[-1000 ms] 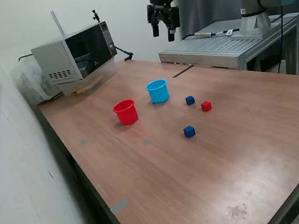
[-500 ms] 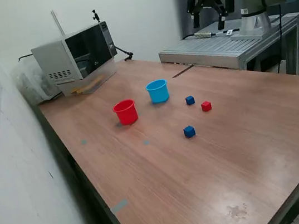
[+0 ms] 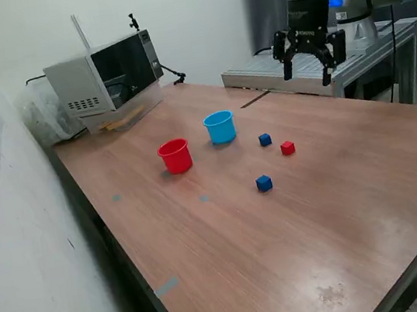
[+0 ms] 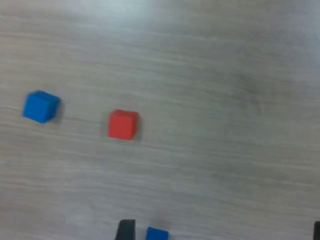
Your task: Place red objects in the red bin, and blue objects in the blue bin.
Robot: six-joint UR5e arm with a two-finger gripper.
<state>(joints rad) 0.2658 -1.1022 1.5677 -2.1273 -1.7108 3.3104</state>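
Note:
The red cup (image 3: 175, 156) and the light blue cup (image 3: 220, 127) stand upright on the wooden table (image 3: 230, 247). To the exterior view's right of the cups lie a dark blue cube (image 3: 265, 140), a red cube (image 3: 287, 147) and a second blue cube (image 3: 264, 184). Only one red cube shows. My gripper (image 3: 308, 73) hangs open and empty above the table's far side, well above and behind the cubes. The wrist view shows the red cube (image 4: 123, 124), a blue cube (image 4: 41, 106), another blue cube (image 4: 157, 234) at the picture's edge, and both fingertips (image 4: 126, 230).
A microwave (image 3: 106, 77) and a plastic bag (image 3: 41, 114) sit at the table's far end on the exterior view's left. A grey metal platform (image 3: 313, 66) holding the arm's base adjoins the far side. A white wall runs along the exterior view's left.
My gripper has swung from high near the microwave towards the exterior view's right and come down lower, closer to the cubes. Cups and cubes have not moved.

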